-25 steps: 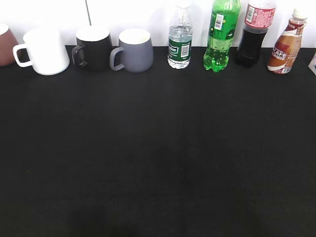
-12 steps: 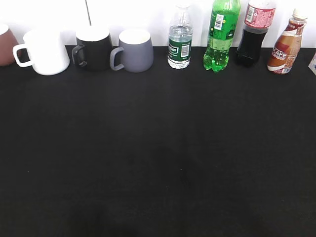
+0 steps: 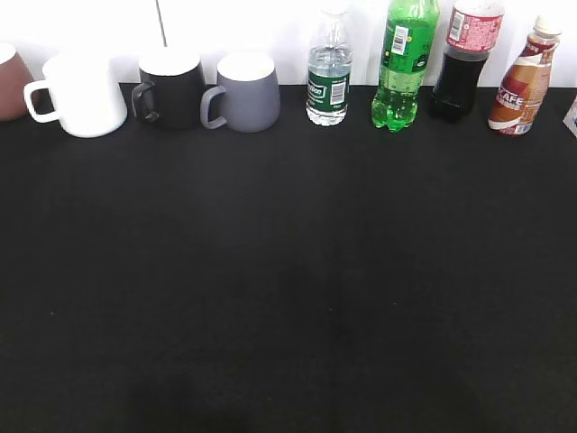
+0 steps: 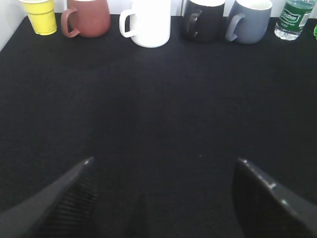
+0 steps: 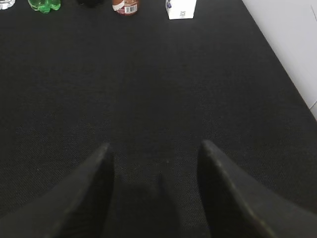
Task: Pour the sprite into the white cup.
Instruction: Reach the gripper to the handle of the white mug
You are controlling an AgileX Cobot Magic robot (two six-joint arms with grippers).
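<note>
The sprite (image 3: 405, 63), a tall green bottle with a white barcode patch, stands upright at the back of the black table; its lobed base shows at the top left of the right wrist view (image 5: 44, 5). The white cup (image 3: 86, 95) stands at the back left, handle to the left, and shows in the left wrist view (image 4: 148, 22). My left gripper (image 4: 163, 161) is open and empty over bare table, far short of the cups. My right gripper (image 5: 156, 144) is open and empty, far short of the bottles. Neither gripper shows in the exterior view.
Along the back stand a brown mug (image 3: 11, 83), a black mug (image 3: 171, 86), a grey mug (image 3: 245, 92), a clear water bottle (image 3: 328, 70), a dark cola bottle (image 3: 462, 68) and a coffee bottle (image 3: 523, 81). A yellow cup (image 4: 40, 16) and a white carton (image 5: 181, 8) stand at the row's ends.
</note>
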